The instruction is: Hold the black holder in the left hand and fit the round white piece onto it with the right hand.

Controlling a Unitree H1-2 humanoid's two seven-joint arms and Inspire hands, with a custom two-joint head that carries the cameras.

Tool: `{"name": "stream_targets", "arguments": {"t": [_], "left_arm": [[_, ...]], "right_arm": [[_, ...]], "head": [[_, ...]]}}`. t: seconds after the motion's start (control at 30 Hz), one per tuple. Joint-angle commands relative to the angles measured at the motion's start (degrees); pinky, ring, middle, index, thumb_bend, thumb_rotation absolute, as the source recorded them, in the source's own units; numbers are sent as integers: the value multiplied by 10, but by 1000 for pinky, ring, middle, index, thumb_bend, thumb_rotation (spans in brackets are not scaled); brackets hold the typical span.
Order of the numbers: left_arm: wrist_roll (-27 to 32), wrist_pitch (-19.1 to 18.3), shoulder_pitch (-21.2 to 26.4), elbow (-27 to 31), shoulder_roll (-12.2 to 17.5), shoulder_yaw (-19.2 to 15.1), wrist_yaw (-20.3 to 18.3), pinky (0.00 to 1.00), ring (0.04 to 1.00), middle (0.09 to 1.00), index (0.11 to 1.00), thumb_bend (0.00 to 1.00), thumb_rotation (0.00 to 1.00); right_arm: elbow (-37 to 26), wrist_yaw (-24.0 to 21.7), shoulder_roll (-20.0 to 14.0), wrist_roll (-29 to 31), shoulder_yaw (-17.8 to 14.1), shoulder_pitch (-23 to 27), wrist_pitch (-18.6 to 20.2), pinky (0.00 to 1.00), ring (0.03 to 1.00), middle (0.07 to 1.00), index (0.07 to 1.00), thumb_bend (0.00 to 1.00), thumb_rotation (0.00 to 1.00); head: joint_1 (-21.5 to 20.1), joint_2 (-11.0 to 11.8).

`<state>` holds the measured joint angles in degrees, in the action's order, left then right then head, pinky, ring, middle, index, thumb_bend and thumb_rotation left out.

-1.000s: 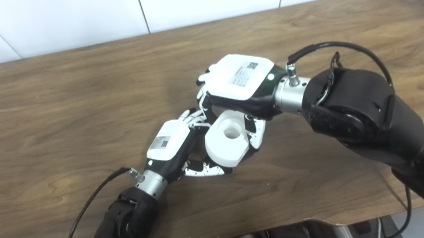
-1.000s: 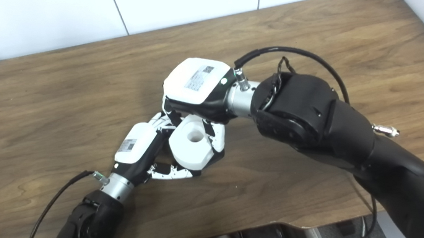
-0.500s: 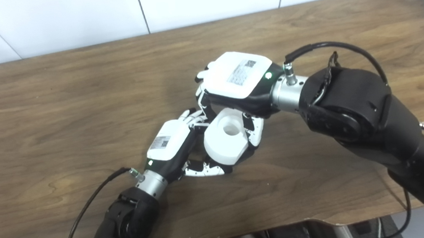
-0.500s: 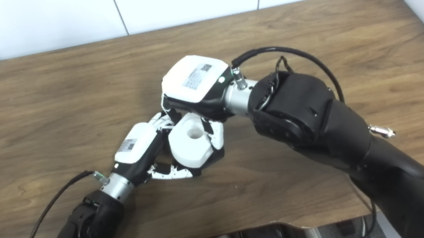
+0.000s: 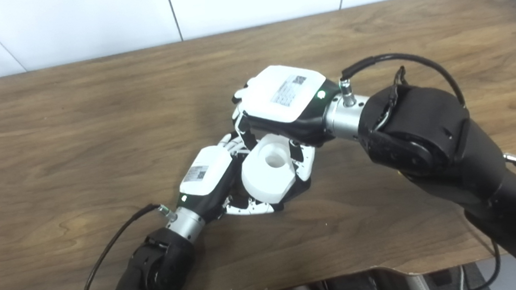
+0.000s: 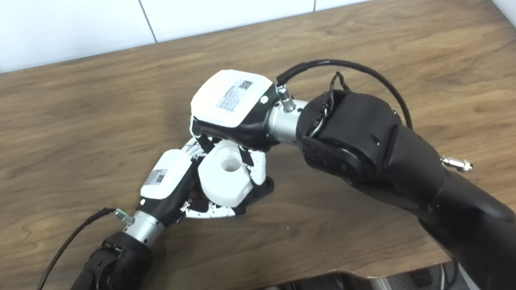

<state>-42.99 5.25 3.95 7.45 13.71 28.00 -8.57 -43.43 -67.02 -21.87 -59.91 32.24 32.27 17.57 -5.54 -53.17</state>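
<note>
Nearest you, at the bottom edge, a dark rounded edge of the rig (image 5: 326, 288) sits just below the front of the wooden table (image 5: 51, 135). Your left arm rises from the lower left, a black cable (image 5: 104, 256) trailing from its wrist, and your left hand (image 5: 207, 175) lies low over the table near its middle, fingers curled beneath and beside the round white piece (image 5: 267, 174). A little black shows under that piece at its lower right edge (image 6: 262, 189), which looks like the black holder, but most of it is hidden, so you cannot tell how firmly the left fingers (image 5: 249, 206) clamp it. The round white piece sits between both hands, its centre hole (image 5: 274, 161) facing up and tilted toward you. Just beyond it, your right hand (image 5: 282, 98) reaches in from the right, palm down over the piece, with its fingers (image 5: 304, 162) closed around the piece's far and right sides. A looped black cable (image 5: 400, 60) arcs over the right wrist. Farther back, bare wood runs to the white tiled wall (image 5: 245, 1).
</note>
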Motion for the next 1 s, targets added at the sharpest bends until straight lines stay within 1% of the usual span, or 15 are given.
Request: {"name": "stream_targets", "arguments": {"t": [0.0,0.1,0.27,0.4,0.53,0.67,0.8,0.97], "left_arm": [[-17,-9,-6,-9,-3,16,-24,971,900,828,488,515,62],[-16,-6,-7,-11,-3,16,-21,966,898,825,488,516,61],[-13,-5,-7,-13,-3,15,-22,965,898,822,488,515,62],[-11,-3,-6,-16,-2,14,-20,964,894,819,488,515,62],[-12,-6,-6,-13,-2,14,-24,962,891,817,488,515,63],[-14,-6,-6,-14,-1,15,-24,962,891,818,488,515,63],[-14,-5,-6,-15,-1,15,-24,962,891,819,488,515,64],[-16,-8,-6,-13,-1,15,-25,968,894,821,488,515,64]], "right_arm": [[-6,-56,1,-5,0,10,-18,934,922,804,479,526,138],[-8,-55,-2,-6,2,11,-28,917,917,796,479,526,138],[-9,-56,-9,2,-3,17,-28,901,914,791,478,526,137],[-10,-57,-16,10,-7,24,-18,884,917,793,478,525,133],[-12,-57,-29,22,-4,35,-3,892,918,789,478,525,133],[-14,-57,-37,29,-3,42,3,890,916,784,478,525,134],[-16,-57,-40,35,-4,44,12,892,918,782,478,525,133],[-18,-57,-40,36,-6,43,11,889,919,781,479,525,134]], "head": [[0,0],[-2,0],[-4,0],[-8,1],[-9,-1],[-9,-2],[-9,-2],[-8,-3]]}}
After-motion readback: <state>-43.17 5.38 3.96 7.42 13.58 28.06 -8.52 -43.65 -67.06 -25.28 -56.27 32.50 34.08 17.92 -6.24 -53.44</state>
